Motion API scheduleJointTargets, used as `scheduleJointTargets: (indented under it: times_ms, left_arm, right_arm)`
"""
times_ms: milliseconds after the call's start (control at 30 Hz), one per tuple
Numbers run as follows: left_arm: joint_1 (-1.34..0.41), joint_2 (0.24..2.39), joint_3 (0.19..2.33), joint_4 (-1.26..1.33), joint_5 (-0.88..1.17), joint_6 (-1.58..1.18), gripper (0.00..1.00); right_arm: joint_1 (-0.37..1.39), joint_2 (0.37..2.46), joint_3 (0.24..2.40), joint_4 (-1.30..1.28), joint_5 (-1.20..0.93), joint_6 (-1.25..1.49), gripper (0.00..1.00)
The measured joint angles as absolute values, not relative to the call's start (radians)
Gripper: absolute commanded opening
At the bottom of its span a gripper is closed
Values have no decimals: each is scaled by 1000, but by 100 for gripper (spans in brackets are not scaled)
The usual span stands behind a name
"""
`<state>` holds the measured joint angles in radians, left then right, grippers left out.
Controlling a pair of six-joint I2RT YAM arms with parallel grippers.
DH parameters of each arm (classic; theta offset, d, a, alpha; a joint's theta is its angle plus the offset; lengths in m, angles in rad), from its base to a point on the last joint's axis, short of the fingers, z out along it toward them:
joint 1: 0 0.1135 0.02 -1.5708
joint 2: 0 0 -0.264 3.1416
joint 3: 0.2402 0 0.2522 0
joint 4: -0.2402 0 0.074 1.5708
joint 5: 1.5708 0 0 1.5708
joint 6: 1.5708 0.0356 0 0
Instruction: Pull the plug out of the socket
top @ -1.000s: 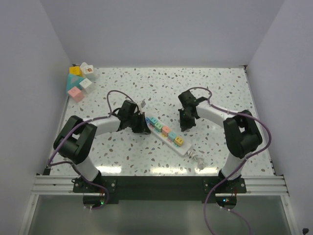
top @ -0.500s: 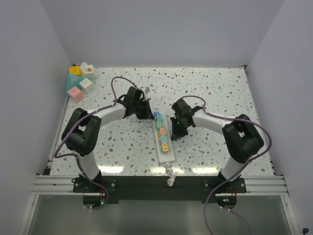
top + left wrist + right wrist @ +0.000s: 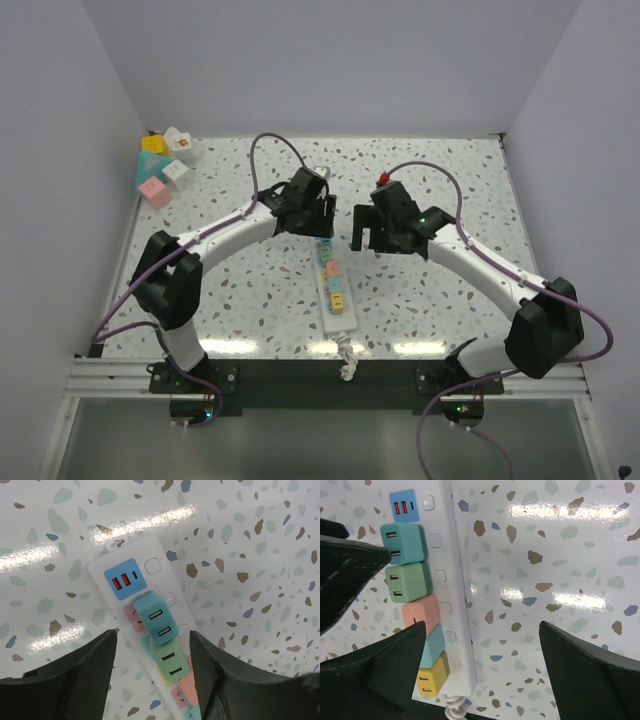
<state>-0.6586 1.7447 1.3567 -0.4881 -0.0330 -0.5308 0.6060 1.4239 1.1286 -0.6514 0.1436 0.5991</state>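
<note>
The socket (image 3: pixel 341 320) is a white strip lying lengthwise mid-table, its cord end toward the arm bases. Several coloured plugs sit in a row on it: teal (image 3: pixel 155 619), green (image 3: pixel 170 661), orange (image 3: pixel 421 612), teal again and yellow (image 3: pixel 432 676). A blue USB panel (image 3: pixel 125 578) marks its far end. My left gripper (image 3: pixel 152 640) hovers open over that far end, its fingers either side of the teal and green plugs without touching them. My right gripper (image 3: pixel 482 630) is open just right of the strip, one finger (image 3: pixel 395 670) over the plugs, the other over bare table.
A heap of coloured blocks (image 3: pixel 163 165) lies in the back left corner. The strip's white coiled cord (image 3: pixel 347 362) runs to the front edge between the arm bases. White walls close in the speckled table (image 3: pixel 450 180) on three sides.
The strip swung from a diagonal to lengthwise, then stayed put. Both grippers rose, opened wide and moved toward its far end.
</note>
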Motion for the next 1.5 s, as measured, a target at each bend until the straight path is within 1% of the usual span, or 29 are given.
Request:
scheduleJointTargets:
  times_ms: [200,400,500,567,600,633,667,700,767,900,1000,1033,1133,1333,1467,1500]
  left_arm:
    - [-694,1853,1391,-531,-104,-559,64]
    - [-703,1938,1454,-550,-139,-585,59]
    - [-710,1971,1464,-553,-150,-606,56]
    - [-714,1974,1464,-555,-161,-624,49]
    - [-716,1975,1464,-554,-162,-636,44]
    - [-717,1975,1463,-552,-162,-643,31]
    - [-719,1976,1460,-551,-167,-654,25]
    - [-719,1975,1457,-546,-167,-673,12]
    - [-719,1975,1449,-529,-164,-693,1]
    - [-720,1971,1432,-504,-165,-697,0]
    - [-720,1969,1426,-496,-167,-699,0]
    - [-720,1967,1422,-493,-167,-701,0]
    - [-720,1961,1410,-479,-168,-708,0]
    - [-720,1964,1412,-480,-172,-718,0]
    - [-720,1973,1425,-478,-176,-723,0]
    - [-720,1975,1427,-477,-176,-725,0]
  right_arm:
    - [623,1382,1125,-665,139,583,96]
    - [682,1352,1116,-669,141,583,96]
    - [708,1354,1112,-671,142,584,94]
    - [721,1356,1111,-670,144,584,91]
    - [727,1356,1111,-670,145,584,90]
    - [731,1358,1111,-669,146,584,89]
    - [738,1361,1111,-667,147,584,87]
    - [743,1367,1111,-667,148,583,86]
    - [758,1383,1111,-665,149,584,85]
    - [822,1423,1108,-658,163,591,81]
    - [892,1438,1087,-648,175,622,75]
    - [914,1439,1077,-645,179,640,71]
    - [972,1441,1055,-636,201,702,65]
    - [1040,1525,1066,-617,227,818,57]
    - [1072,1582,1107,-613,255,860,47]
    - [1077,1594,1107,-615,258,870,46]
